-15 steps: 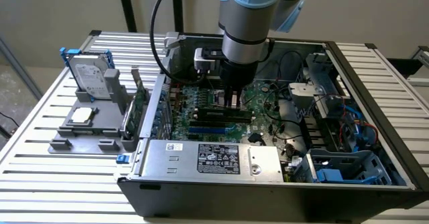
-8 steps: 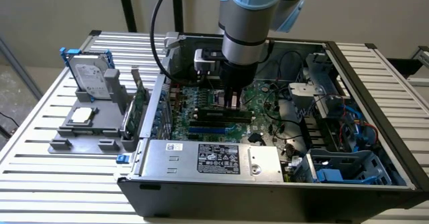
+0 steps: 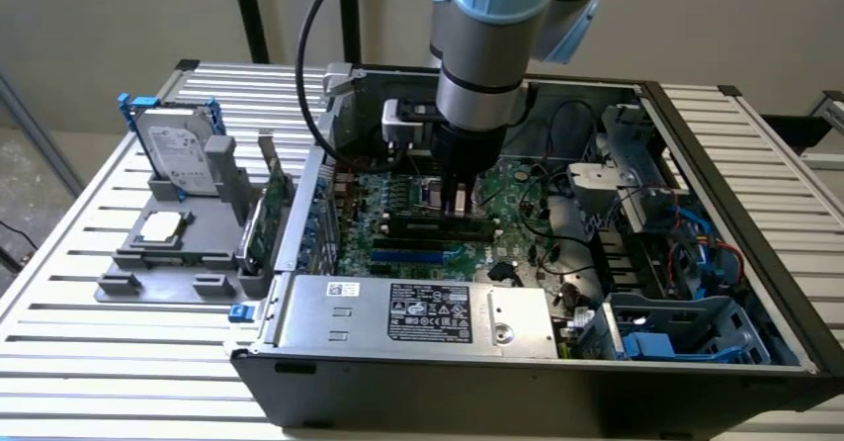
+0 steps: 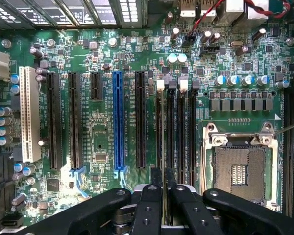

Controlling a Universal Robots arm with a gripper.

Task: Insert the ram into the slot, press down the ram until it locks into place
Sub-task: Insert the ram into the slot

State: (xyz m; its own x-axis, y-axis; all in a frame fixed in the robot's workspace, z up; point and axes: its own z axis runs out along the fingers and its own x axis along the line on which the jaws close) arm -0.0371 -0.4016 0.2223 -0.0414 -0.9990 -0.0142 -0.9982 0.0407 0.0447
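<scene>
The ram (image 3: 429,229) stands on edge in a black memory slot (image 4: 160,84) on the motherboard (image 3: 395,194), inside the open computer case (image 3: 528,382). From the wrist camera the ram (image 4: 160,127) is a thin line running along the outermost of several parallel black channels with pale end latches. My gripper (image 3: 460,209) comes straight down onto the stick's top edge near its middle. Its two black fingers (image 4: 156,183) sit close together around that edge, and the gripper (image 4: 162,178) looks shut on the ram. The contact point itself is hidden under the fingers.
A blue slot (image 4: 118,122) and black expansion slots lie beside the memory channels, and the CPU socket (image 4: 240,169) is on the other side. The power supply (image 3: 415,312) fills the case front. Cables (image 3: 567,253) and drive cages crowd the exterior view's right. A hard drive (image 3: 178,149) stands on a grey fixture (image 3: 158,253).
</scene>
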